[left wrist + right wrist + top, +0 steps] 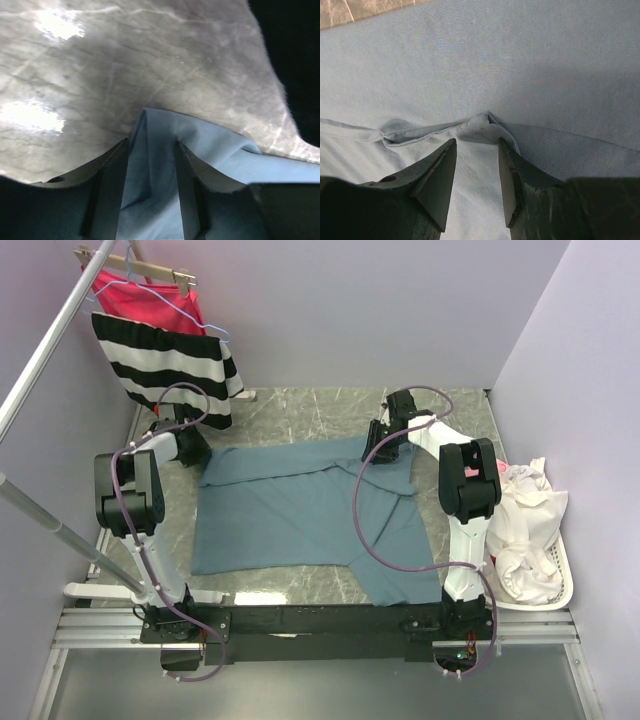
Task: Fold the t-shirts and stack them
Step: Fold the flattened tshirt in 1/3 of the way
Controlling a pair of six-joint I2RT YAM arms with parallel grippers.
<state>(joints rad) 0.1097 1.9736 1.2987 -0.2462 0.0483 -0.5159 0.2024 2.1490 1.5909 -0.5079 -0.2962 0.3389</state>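
Note:
A large slate-blue t-shirt lies spread on the marble table, its right part folded over and hanging toward the near edge. My left gripper is down at the shirt's far left corner. In the left wrist view the gripper is open, with the corner of the blue cloth lying creased between the jaws. My right gripper is down on the shirt's far right part. In the right wrist view it is open, its fingertips straddling a bunched hem of the shirt.
A white basket heaped with white cloth stands at the right. A black-and-white striped garment and a red-pink garment hang from a rack at the far left. A metal rail crosses the upper left corner.

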